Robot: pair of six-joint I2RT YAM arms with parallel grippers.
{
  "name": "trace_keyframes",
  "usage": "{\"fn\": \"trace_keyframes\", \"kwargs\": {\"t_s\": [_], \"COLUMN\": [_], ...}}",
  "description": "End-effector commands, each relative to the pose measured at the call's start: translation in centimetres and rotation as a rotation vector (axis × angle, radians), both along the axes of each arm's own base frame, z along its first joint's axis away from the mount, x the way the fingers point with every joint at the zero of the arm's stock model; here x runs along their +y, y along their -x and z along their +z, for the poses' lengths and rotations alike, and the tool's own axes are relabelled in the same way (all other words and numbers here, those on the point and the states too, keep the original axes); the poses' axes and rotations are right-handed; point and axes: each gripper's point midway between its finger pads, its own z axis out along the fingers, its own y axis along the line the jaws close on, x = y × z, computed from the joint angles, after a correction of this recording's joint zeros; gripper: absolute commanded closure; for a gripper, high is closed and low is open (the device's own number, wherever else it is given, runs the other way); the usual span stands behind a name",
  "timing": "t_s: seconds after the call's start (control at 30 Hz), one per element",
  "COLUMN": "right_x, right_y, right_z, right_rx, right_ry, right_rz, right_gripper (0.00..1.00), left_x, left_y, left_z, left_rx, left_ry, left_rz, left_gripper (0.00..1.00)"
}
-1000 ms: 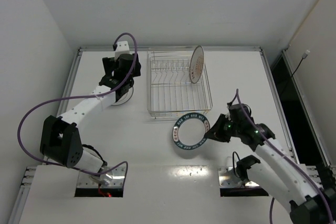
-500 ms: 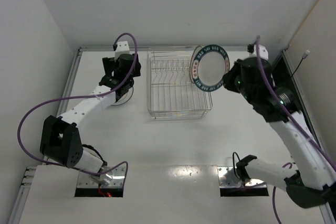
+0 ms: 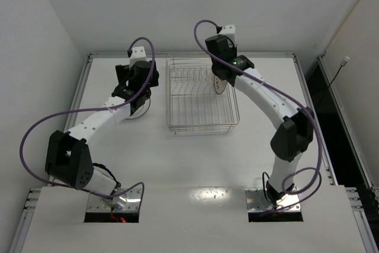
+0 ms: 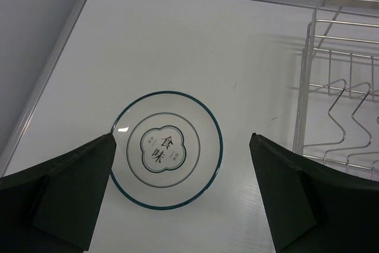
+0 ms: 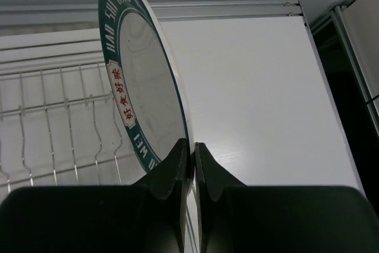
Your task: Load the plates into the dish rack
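**While one plate hangs over the dish rack, another lies beside it**

As the right gripper hovers above the right end of the dish rack, its fingers are pressed together on the rim of the lettered plate. The pinch holds the disc on edge, and that looks like just the attitude it needs to drop between the upright prongs. Whether its lower edge touches the wires, I can't tell. It's glossy, glazed ware with a white centre and a dark green band carrying pale lettering and a panel of red characters. The rack is all thin silvery rod, bent into zigzag prongs inside an open rectangular basket.

Now look just left of the rack! The whitish plate lies flat on the smooth white table, with a thin teal line round its rim and a clover-shaped emblem at its centre. The left gripper hangs right above it, jaws spread wide to either side and touching nothing. It looks poised for a pickup. That's a tricky one, I'd say: a flat plate on a slick top offers only its low rim to bite.
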Motion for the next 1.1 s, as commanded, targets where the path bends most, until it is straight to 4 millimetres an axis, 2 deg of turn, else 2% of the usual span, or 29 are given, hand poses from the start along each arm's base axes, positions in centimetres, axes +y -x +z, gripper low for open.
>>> {"fn": "trace_keyframes", "kwargs": {"t_s": [0.0, 0.07, 0.1, 0.13, 0.17, 0.2, 0.33, 0.43, 0.5, 0.6, 0.63, 0.67, 0.73, 0.77, 0.83, 0.87, 0.9, 0.93, 0.97, 1.03, 1.07], "right_x": [0.1, 0.6, 1.0, 1.3, 0.9, 1.2, 2.1, 2.3, 2.6, 2.4, 2.4, 2.1, 1.7, 1.5, 0.5, 0.9, 0.5, 0.8, 0.6, 1.0, 0.9], "right_y": [-2.9, -3.8, -4.0, -4.4, -4.6, -4.8, -4.2, -4.1, -3.9, -3.1, -2.7, -2.3, -0.9, 0.2, 1.8, 2.5, 3.4, 4.9, 5.6, 7.4, 8.7], "right_z": [1.1, 0.1, -1.3, -1.8, -3.7, -4.5, -8.4, -9.7, -10.0, -8.4, -8.1, -5.8, -4.2, -1.5, 0.0, 1.1, 1.2, 3.7, 4.3, 4.5, 5.1], "right_rx": [-0.095, -0.081, -0.05, -0.044, -0.003, 0.008, 0.093, 0.121, 0.135, 0.128, 0.13, 0.087, 0.066, 0.014, -0.012, -0.037, -0.035, -0.087, -0.097, -0.099, -0.118], "right_ry": [0.07, 0.079, 0.088, 0.092, 0.106, 0.1, 0.062, 0.023, 0.018, 0.0, -0.008, -0.031, -0.028, -0.051, -0.074, -0.108, -0.115, -0.174, -0.19, -0.218, -0.238], "right_rz": [-0.06, -0.059, -0.042, -0.041, -0.055, -0.049, -0.014, 0.007, 0.022, 0.036, 0.046, 0.048, 0.033, 0.038, 0.034, 0.056, 0.066, 0.102, 0.116, 0.156, 0.169], "right_gripper": [1.0, 1.0, 1.0, 1.0, 1.0, 1.0, 1.0, 1.0, 0.93, 0.81, 0.71, 0.7, 0.68, 0.66, 0.62, 0.61, 0.6, 0.6, 0.56, 0.56, 0.55], "left_x": [-0.1, -0.1, -0.1, -0.1, -0.1, -0.1, -0.2, -0.2, -0.2, -0.3, -0.3, -0.4, -0.6, -1.0, -1.3, -1.6, -1.8, -1.9, -1.9, -2.4, -2.6], "left_y": [0.1, 0.1, 0.1, 0.1, 0.1, 0.1, 0.0, -0.1, -0.1, -0.3, -0.3, -0.6, -0.8, -1.2, -1.4, -1.8, -1.9, -2.0, -2.2, -2.7, -2.9], "left_z": [1.4, 1.4, 1.4, 1.4, 1.4, 1.4, 1.8, 1.5, 1.5, 0.6, 0.6, -0.3, -1.1, -1.8, -3.0, -3.3, -4.1, -6.3, -7.3, -8.7, -10.6], "left_rx": [-0.048, -0.048, -0.048, -0.048, -0.048, -0.048, -0.057, -0.048, -0.048, -0.026, -0.026, -0.005, 0.013, 0.029, 0.07, 0.081, 0.108, 0.17, 0.203, 0.249, 0.294], "left_ry": [0.01, 0.01, 0.01, 0.01, 0.01, 0.01, 0.014, 0.01, 0.01, -0.007, -0.007, -0.016, -0.02, -0.022, -0.031, -0.039, -0.046, -0.071, -0.092, -0.103, -0.109], "left_rz": [0.001, 0.001, 0.001, 0.001, 0.001, 0.001, 0.001, 0.001, 0.001, -0.002, -0.002, -0.002, -0.01, -0.019, -0.035, -0.047, -0.055, -0.055, -0.059, -0.071, -0.074], "left_gripper": [0.05, 0.05, 0.05, 0.05, 0.05, 0.05, 0.05, 0.05, 0.05, 0.05, 0.05, 0.02, 0.02, 0.0, 0.0, 0.0, 0.0, 0.0, 0.0, 0.0, 0.0]}}
